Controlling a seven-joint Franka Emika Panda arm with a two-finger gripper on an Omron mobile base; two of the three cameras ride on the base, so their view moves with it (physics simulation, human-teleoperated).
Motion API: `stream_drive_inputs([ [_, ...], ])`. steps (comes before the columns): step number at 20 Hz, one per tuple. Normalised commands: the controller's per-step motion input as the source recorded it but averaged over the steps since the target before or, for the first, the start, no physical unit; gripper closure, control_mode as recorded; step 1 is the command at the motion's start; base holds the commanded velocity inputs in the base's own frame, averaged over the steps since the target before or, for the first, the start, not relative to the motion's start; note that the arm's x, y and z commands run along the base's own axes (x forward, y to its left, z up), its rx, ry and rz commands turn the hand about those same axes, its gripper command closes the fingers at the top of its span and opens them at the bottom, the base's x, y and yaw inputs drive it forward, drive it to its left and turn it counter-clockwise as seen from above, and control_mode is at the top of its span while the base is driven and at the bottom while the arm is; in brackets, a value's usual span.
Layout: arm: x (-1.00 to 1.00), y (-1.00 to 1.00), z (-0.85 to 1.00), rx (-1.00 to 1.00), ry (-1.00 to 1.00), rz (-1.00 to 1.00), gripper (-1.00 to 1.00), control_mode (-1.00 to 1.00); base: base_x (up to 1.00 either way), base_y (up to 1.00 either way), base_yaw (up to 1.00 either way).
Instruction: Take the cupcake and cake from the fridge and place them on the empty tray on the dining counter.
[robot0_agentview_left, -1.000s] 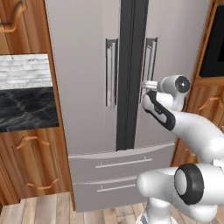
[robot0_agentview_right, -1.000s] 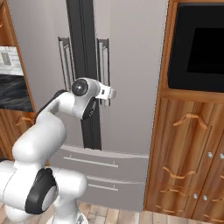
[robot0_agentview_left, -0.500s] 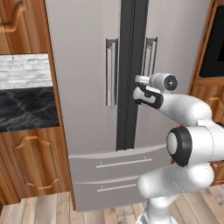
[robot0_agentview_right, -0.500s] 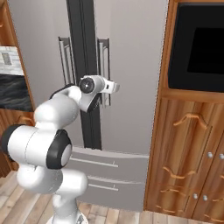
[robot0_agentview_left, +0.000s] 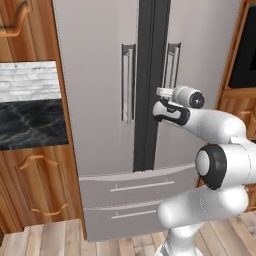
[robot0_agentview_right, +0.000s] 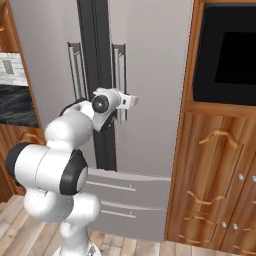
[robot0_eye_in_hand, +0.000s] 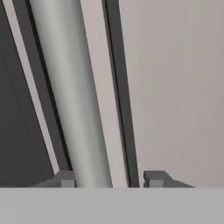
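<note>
Since the earlier frames the arm has shifted a little and the jaws, still open, are around the right door's handle (robot0_eye_in_hand: 83, 100). In the hand view the grey bar runs from the top of the frame down between the two fingertips (robot0_eye_in_hand: 153, 177), one on each side of it, with a clear gap between it and the right one; they do not press it yet. In the left base view the gripper (robot0_agentview_left: 162, 92) sits at centre right, at the handle (robot0_agentview_left: 171, 65) of the right door, beside the dark centre strip (robot0_agentview_left: 147, 85). In the right base view the gripper (robot0_agentview_right: 131, 101) is at centre, against the same handle (robot0_agentview_right: 119, 70). Both doors are closed, with two drawers (robot0_agentview_left: 135, 187) below. Wooden cabinets (robot0_agentview_right: 215, 175) stand at right.
</note>
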Motion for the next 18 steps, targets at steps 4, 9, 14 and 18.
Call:
stream_drive_inputs([
  [4, -0.97, -0.65, 0.12, 0.0, -0.02, 0.01, 1.0, -1.0, 0.0, 0.0, 0.0],
  [9, -0.75, -0.57, 0.01, 0.0, 0.05, 0.0, 1.0, -1.0, 0.0, 0.0, 0.0],
  [14, -0.77, -0.73, 0.0, 0.0, 0.15, 0.0, 1.0, -1.0, 0.0, 0.0, 0.0],
  [18, -0.84, -0.92, 0.0, 0.0, 0.13, 0.0, 1.0, -1.0, 0.0, 0.0, 0.0],
])
